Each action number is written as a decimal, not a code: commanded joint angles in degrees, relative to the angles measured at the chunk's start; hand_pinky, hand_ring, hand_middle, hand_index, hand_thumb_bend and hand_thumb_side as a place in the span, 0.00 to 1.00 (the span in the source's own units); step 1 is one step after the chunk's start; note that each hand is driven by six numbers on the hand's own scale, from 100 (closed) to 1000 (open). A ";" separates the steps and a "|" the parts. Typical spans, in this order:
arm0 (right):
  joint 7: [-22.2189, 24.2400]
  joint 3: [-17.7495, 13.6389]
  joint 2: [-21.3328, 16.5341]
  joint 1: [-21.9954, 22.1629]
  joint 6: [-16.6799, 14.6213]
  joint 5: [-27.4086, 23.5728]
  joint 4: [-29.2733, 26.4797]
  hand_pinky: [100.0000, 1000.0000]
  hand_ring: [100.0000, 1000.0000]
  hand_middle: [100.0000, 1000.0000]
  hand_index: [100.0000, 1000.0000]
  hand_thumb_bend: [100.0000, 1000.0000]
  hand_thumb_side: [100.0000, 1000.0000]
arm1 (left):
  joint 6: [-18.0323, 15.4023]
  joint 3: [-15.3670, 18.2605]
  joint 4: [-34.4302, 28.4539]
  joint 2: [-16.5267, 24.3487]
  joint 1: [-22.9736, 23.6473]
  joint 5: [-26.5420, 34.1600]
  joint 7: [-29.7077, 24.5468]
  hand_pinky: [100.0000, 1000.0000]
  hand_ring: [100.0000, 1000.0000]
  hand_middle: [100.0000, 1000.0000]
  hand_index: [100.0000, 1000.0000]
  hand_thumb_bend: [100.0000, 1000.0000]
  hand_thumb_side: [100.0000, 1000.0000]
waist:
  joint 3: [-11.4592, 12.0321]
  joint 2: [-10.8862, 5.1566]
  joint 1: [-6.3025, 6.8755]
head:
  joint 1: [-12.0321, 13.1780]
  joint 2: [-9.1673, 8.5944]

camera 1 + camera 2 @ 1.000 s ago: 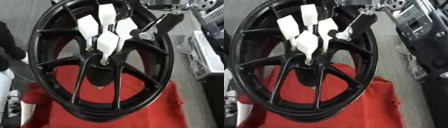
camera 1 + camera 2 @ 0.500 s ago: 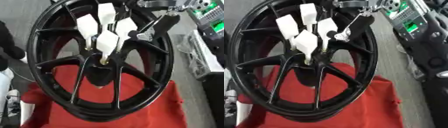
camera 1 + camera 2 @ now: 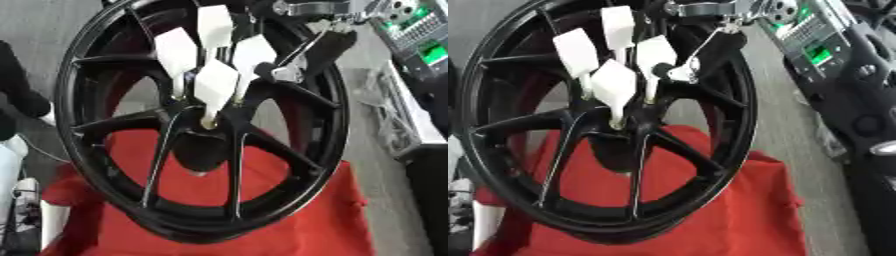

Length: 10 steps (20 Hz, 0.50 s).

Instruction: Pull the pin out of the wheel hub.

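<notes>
Up at one o'clock from the hub, the right hand (image 3: 302, 60) comes in dark from the upper right corner, silver joints showing, its tip just beside the white-tagged pins; whether its fingers are spread or curled I cannot tell. The left hand shows in no view. Four white-flagged pins (image 3: 214, 80) stand in the hub of the black alloy wheel (image 3: 105, 125), clustered at twelve o'clock above the centre bore, their shafts seated in the bolt holes. The wheel leans tilted on a red cloth (image 3: 289, 220) at six o'clock. By my judgement the reach is in hand: next calls for pinching one tag and drawing it straight out. A green-lit panel of my right forearm sits at two o'clock; its writing is unreadable.
</notes>
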 commanded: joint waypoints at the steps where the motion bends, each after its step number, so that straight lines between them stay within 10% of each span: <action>1: -0.23 -0.25 -0.77 -0.75 -0.09 0.14 0.06 0.77 0.61 0.59 0.77 0.11 0.44 | 0.12 0.00 -1.13 0.80 -0.86 -0.36 0.01 0.60 0.79 0.69 0.73 0.03 0.81 | 0.04 -0.91 0.37 | -0.37 0.13; 10: -0.18 0.09 -0.81 -0.53 -0.13 0.94 0.59 0.76 0.61 0.58 0.77 0.16 0.46 | 0.32 -0.04 -1.09 0.77 -0.87 -0.52 0.06 0.60 0.79 0.69 0.73 0.03 0.81 | 0.20 -0.89 0.31 | -0.83 0.29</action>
